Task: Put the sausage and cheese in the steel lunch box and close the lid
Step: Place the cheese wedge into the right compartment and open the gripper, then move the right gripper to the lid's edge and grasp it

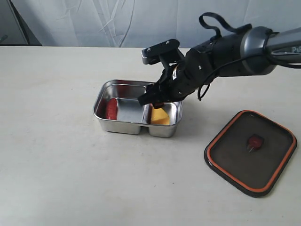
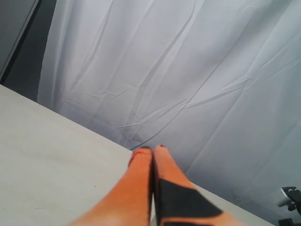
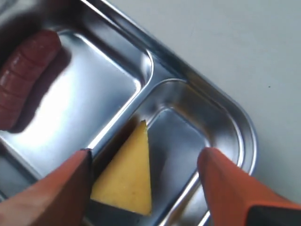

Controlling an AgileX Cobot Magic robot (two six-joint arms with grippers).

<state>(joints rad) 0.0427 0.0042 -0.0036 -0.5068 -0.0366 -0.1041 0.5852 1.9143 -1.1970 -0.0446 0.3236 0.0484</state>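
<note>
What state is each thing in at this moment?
Box: open, uncovered.
Sausage: lying in the larger compartment.
Cheese: lying in the smaller compartment, not gripped.
Lid: flat on the table, apart from the box, orange seal showing.
Left pincer: shut, empty.
Right pincer: open, fingers either side of the cheese.

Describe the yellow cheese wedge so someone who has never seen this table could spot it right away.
On the pale table stands a shiny rectangular steel lunch box with two compartments. The yellow-orange triangular cheese wedge sits in its smaller compartment. Its only neighbour in the box, a glossy red sausage in the larger compartment, is long and rounded, not pointed.
</note>
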